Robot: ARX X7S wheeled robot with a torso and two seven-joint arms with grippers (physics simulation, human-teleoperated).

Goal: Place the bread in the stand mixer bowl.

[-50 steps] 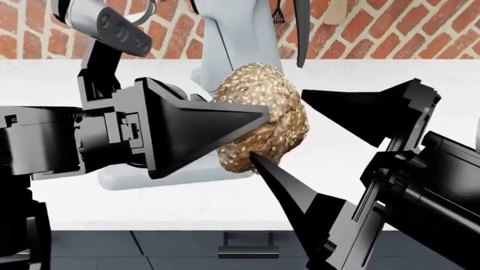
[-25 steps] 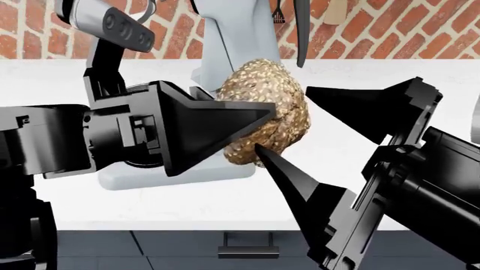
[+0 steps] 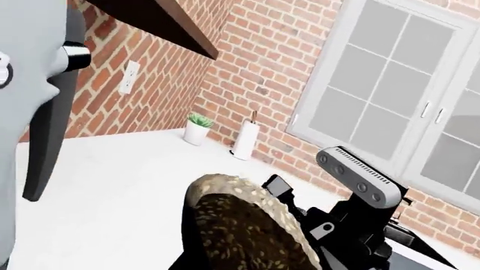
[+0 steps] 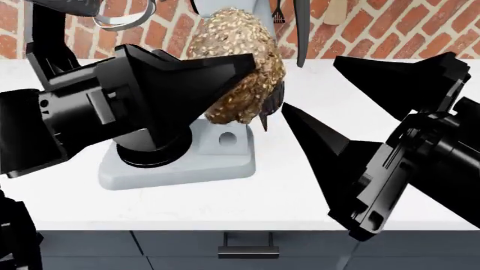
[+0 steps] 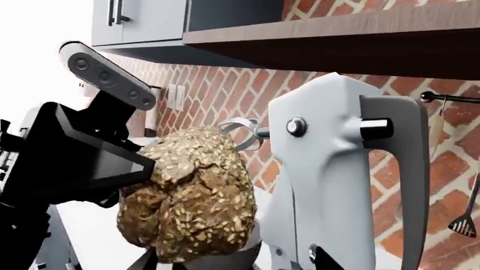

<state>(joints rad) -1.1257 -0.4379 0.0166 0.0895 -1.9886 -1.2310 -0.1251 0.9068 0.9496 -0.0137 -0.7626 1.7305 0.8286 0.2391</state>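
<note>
The left gripper [image 4: 251, 90] had its fingers [image 4: 202, 76] clamped on the bread [image 4: 240, 62], one broad black finger across the near face of the loaf and a thinner tip showing at its lower far edge. The loaf hung clear of the counter [image 4: 300, 185], in front of the stand mixer [image 4: 180, 163], whose grey base and column showed below and behind it. In the right wrist view the bread [image 5: 188, 197] sat just beside the mixer's upright head [image 5: 338, 169], with the whisk-like attachment [image 5: 240, 132] poking out behind the crust.

The right gripper [image 4: 338, 93] stood apart from the loaf with its fingers spread wide, holding nothing.

Only the lower part of the stand mixer bowl could be made out, above the dark ring on the base; the left arm and the bread covered the rest. That partly hidden target seemed the main risk: a release made blind could drop the loaf onto the rim or base instead of inside. The lumpy crust gave an uneven grip, so it might also slip, or catch on the attachment or head on the way down.
</note>
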